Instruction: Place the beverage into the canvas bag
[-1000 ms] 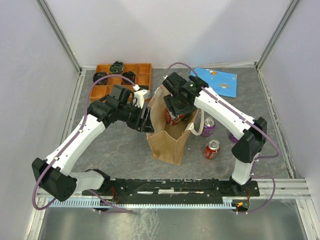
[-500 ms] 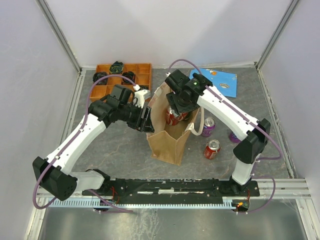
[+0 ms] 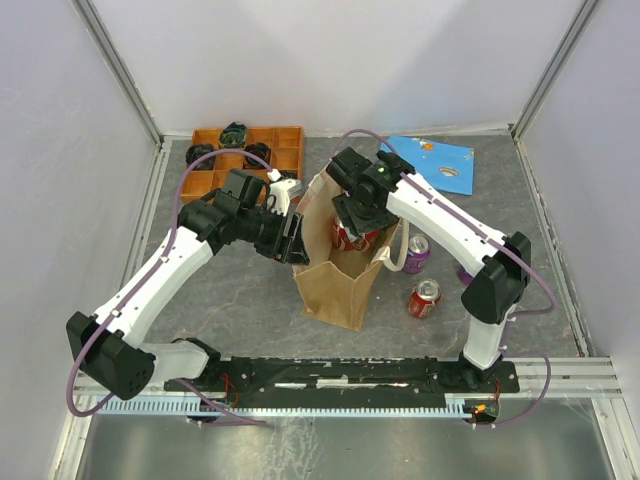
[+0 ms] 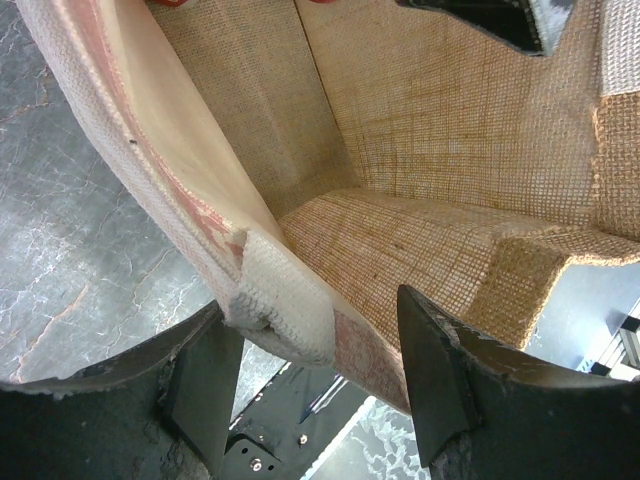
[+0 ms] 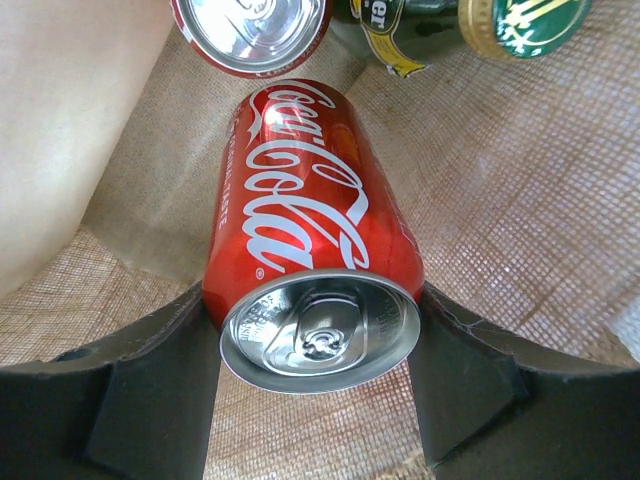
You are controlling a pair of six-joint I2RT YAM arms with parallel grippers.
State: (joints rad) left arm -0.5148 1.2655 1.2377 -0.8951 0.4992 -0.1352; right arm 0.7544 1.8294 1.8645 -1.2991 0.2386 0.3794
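One red can (image 5: 305, 230) clamped in right hand (image 5: 315, 300), inside canvas bag (image 3: 335, 285) mouth, long axis pointing down at bag floor. Left hand (image 4: 310, 345) straddles bag rim, jaws wide; grip unclear. Release looks straight down.

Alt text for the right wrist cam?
A red Coca-Cola can, top toward the camera, is clamped between the fingers of the right gripper inside the burlap bag. Beyond it, at the frame's top edge, are a second can and a dark green drink.
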